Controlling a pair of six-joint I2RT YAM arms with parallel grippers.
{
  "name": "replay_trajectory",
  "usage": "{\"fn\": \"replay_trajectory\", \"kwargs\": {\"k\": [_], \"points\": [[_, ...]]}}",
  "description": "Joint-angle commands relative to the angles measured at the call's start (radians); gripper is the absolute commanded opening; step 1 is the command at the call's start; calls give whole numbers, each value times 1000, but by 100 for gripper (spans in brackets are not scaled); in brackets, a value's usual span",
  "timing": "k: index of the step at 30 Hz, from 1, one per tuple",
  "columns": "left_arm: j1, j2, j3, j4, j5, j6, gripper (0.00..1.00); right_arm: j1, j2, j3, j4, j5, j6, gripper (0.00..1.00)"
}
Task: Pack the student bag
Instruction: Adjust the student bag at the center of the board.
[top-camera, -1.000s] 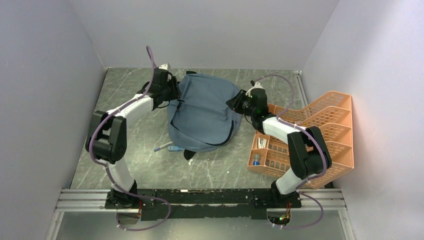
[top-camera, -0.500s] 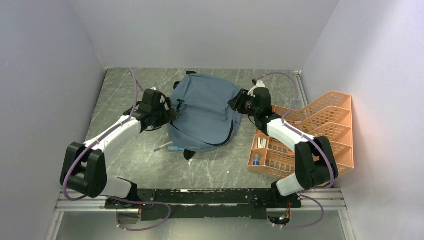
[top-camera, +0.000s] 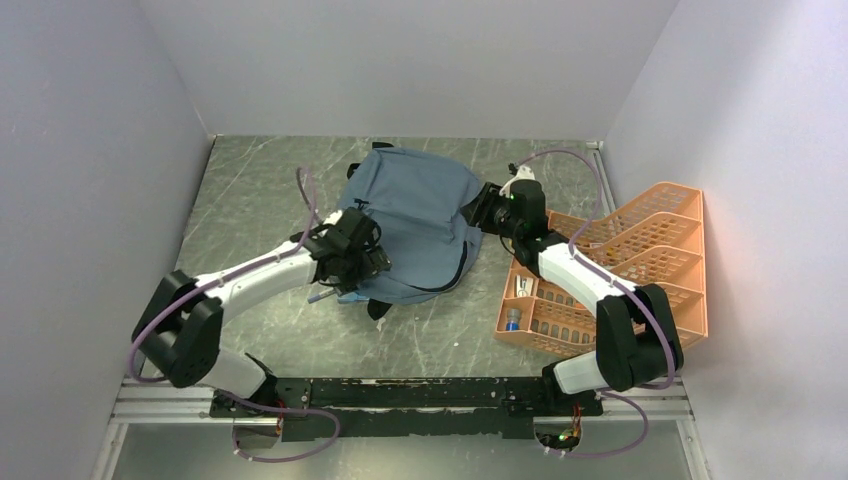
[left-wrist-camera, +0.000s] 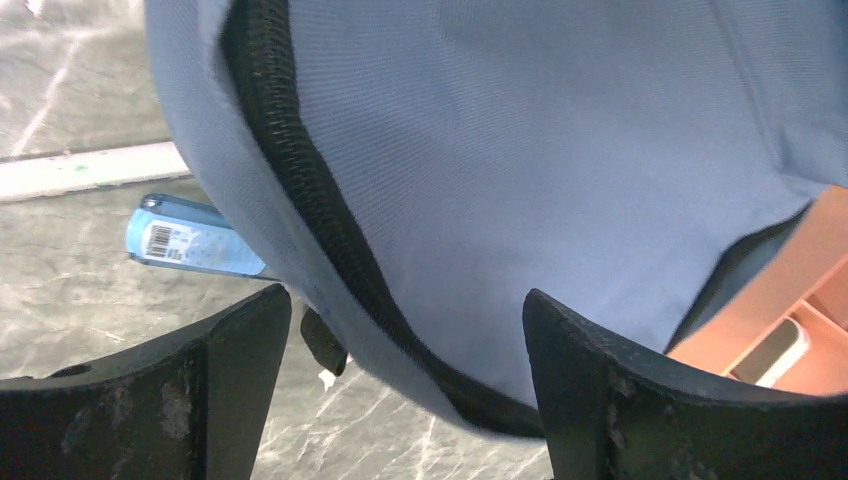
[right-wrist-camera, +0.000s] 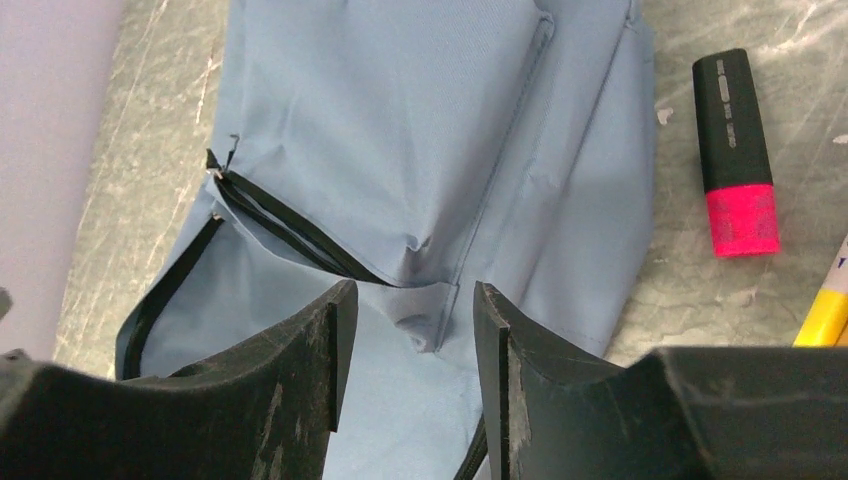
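Could easily pinch only loose fabric and drag the student bag (top-camera: 410, 225), lying flat between both arms, over the blue pen (left-wrist-camera: 190, 240) poking out from under its near edge. Shows the left gripper (left-wrist-camera: 405, 310) spread wide astride the bag's black zip edge, clasping nothing, and the right gripper (right-wrist-camera: 405, 300) half-parted over the bag's right side, likewise empty. Reveals nothing inside the partly open zip. Finds a few small items in the near slots of the orange tray (top-camera: 660, 260).
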Motion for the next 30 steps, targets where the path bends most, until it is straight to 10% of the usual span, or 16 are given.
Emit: {"fn": "replay_trajectory", "kwargs": {"k": [1,11,17,30], "points": [[-34,87,64,-15,-36,-64,88,-7,-37,-19,-13,20,-6,50],[-33,165,209,-15,-20,13,49,-7,-69,-30,-25,33,-15,50],[-29,97,262,-9,-18,74,6,-7,-83,-31,-28,44,-12,51],[333,320,716,-100,284,580,5,-7,-114,-34,-40,55,-17,51]]}}
